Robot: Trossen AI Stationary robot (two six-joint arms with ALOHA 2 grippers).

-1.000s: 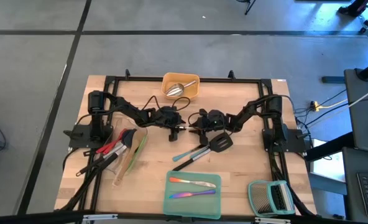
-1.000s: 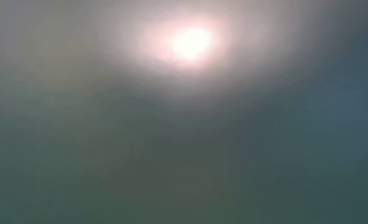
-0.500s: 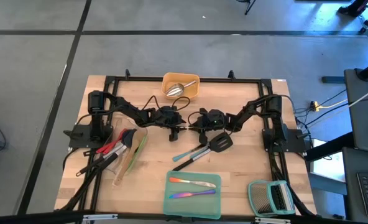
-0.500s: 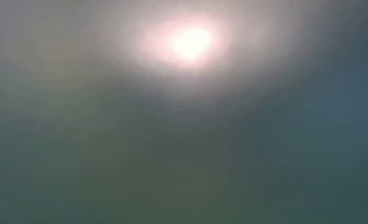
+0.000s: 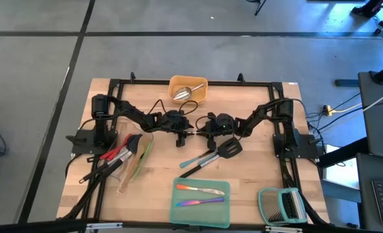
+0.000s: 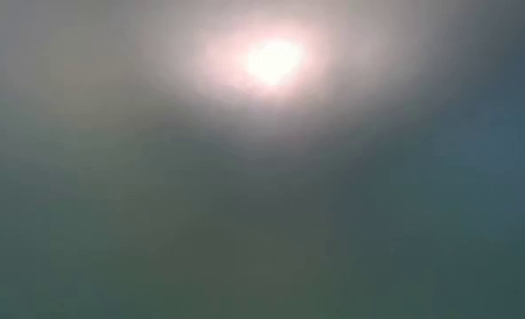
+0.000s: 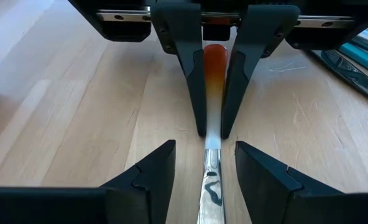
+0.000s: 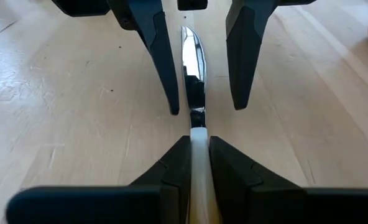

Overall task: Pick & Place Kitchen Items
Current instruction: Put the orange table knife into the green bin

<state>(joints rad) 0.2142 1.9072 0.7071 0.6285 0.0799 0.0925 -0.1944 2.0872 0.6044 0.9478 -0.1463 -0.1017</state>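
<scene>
Only our right gripper's fingers have moved, closing in, since the earlier frames: both arms sit as they were, mid-frame in the high view. Table (image 5: 243, 188) fills the lower centre. We see our left gripper (image 5: 182, 134) and right gripper (image 5: 201, 133) tip to tip at centre, w/ a knife (image 7: 212, 124) between them. Right gripper (image 8: 196, 155) is clamped on the knife's pale-to-orange handle; left gripper (image 7: 204, 165) is spread wide around the steel blade, not touching it.

Yellow tray (image 5: 202, 85) at top centre holds a steel scoop (image 5: 185, 92). Teal tray (image 5: 178, 210) at bottom centre holds two iridescent pcs of cutlery (image 5: 198, 194). Rack (image 5: 282, 204) sits bottom right. Utensil bundle (image 5: 128, 155) lies left of centre; black turner (image 5: 227, 149) and blue-handled tool (image 5: 195, 159) just below the grippers. Low view: only glare.
</scene>
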